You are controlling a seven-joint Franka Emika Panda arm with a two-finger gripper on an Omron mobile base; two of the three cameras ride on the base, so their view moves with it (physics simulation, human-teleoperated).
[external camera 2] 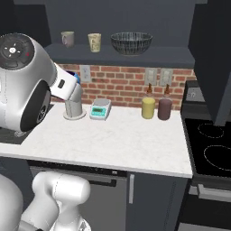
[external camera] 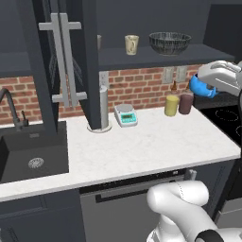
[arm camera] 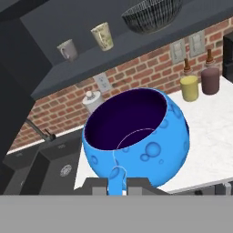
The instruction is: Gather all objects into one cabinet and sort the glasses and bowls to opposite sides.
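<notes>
My gripper point(arm camera: 116, 181) is shut on the handle of the small bright blue bowl point(arm camera: 136, 136), holding it in the air above the counter. In the left base view the hand carries the blue bowl point(external camera: 200, 88) at the right, below shelf height. On the open cabinet's shelf point(external camera: 156, 59) stand the grey-mauve tumbler point(external camera 2: 67, 39), the cream tumbler point(external camera 2: 94, 42) beside it, and the wide dark mesh bowl point(external camera 2: 131, 43) to their right. In the left base view the cabinet door point(external camera: 66, 61) half hides the mauve tumbler.
A yellow canister point(external camera: 171, 105) and a brown canister point(external camera: 185, 103) stand at the brick wall. A small scale point(external camera: 125, 115) and a paper towel roll on a holder are on the white counter point(external camera: 156, 146). The sink point(external camera: 33, 156) is left, the stove point(external camera 2: 212, 144) right.
</notes>
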